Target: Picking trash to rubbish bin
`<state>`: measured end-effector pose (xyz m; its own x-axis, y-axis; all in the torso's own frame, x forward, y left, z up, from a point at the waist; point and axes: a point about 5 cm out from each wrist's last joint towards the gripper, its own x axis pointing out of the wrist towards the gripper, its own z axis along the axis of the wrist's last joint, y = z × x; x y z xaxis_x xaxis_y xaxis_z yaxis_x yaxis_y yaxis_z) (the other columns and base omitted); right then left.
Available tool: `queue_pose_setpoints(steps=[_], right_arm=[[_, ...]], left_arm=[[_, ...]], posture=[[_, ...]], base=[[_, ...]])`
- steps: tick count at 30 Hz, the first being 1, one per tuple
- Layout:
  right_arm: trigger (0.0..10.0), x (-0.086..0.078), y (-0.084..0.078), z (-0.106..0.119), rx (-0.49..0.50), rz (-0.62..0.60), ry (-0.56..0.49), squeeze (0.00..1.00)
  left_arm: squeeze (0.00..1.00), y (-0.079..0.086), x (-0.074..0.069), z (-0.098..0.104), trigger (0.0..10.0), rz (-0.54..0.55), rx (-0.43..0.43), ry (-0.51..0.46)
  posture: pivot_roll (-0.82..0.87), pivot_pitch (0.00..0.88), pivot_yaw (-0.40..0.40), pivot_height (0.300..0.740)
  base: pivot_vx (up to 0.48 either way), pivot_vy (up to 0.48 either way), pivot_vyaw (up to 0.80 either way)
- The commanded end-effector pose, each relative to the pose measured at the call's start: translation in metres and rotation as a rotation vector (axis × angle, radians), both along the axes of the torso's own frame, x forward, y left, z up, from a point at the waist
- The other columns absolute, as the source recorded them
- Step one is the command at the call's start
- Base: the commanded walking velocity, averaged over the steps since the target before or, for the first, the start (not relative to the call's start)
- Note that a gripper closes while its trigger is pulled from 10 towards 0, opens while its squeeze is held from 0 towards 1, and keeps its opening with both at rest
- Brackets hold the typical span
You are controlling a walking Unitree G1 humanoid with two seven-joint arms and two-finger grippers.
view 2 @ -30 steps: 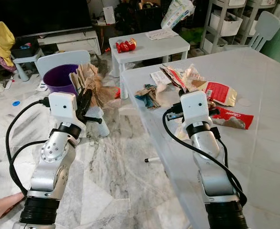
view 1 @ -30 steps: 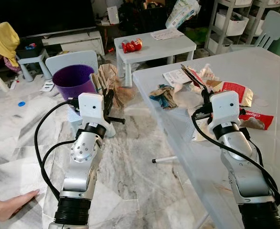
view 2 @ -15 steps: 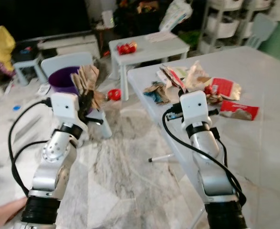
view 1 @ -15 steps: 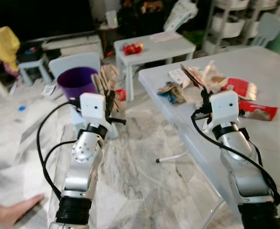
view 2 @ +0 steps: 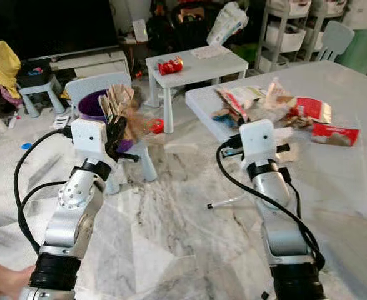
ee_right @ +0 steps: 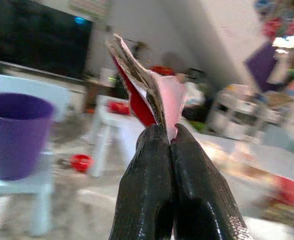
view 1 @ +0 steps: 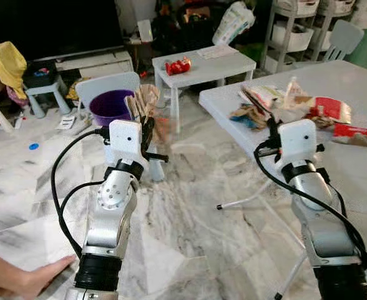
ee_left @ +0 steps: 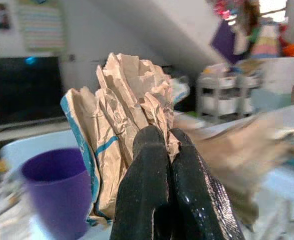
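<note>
View swung: round purple plastic bin [view 1: 110, 106] nearer my left tool [ee_left: 156, 165], clenched on crumpled brown paper bag [ee_left: 121, 125]; right tool [ee_right: 164, 165] clenched on red-white foil wrapper [ee_right: 141, 95]. Drop next, I judge.

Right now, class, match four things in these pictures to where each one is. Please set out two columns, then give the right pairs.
Things:
1. brown paper bag
2. red wrapper
3. purple bin
4. red toy

Places:
A. on the small white table
B. on the little chair
C. pinched in the left claw
D. pinched in the right claw

Pairs: 1-C, 2-D, 3-B, 4-A
</note>
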<state>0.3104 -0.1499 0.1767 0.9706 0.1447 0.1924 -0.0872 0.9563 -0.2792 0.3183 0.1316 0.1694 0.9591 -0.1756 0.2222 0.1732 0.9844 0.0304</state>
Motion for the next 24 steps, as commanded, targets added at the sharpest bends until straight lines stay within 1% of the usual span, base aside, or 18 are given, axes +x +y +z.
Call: queue_pose_setpoints(steps=[1,3,16,22,24], right_arm=[[0.0,0.0005,-0.0034,0.0051,-0.009,-0.008,-0.021,0.0],[0.0,0.0006,-0.0028,0.0054,-0.013,-0.002,-0.023,0.0],[0.0,-0.0014,-0.0024,0.0052,-0.023,0.005,-0.022,0.0],[0.0,-0.0022,-0.002,0.0061,-0.019,0.012,-0.024,0.0],[0.0,-0.0028,-0.0027,0.0075,-0.013,0.014,-0.029,0.0]], left_arm=[[0.0,-0.0009,0.0005,0.0041,0.0,0.001,-0.004,-0.023],[0.0,-0.0015,0.0004,0.005,0.0,0.001,-0.012,-0.028],[0.0,-0.0046,0.0018,0.0035,0.0,0.006,-0.025,-0.024],[0.0,-0.0036,0.0004,0.0016,0.0,0.007,-0.075,-0.022],[0.0,-0.0044,0.0,0.0004,0.0,-0.002,-0.072,-0.014]], posture=[[-0.07,0.0,-0.002,0.74],[-0.07,0.0,-0.003,0.74],[-0.08,0.0,-0.002,0.74],[-0.09,0.0,-0.005,0.74],[-0.09,0.0,-0.006,0.74]], base=[[0.0,0.0,0.0],[0.0,0.0,0.23],[0.0,0.0,0.8],[0.0,0.0,0.79],[0.0,0.0,0.0]])
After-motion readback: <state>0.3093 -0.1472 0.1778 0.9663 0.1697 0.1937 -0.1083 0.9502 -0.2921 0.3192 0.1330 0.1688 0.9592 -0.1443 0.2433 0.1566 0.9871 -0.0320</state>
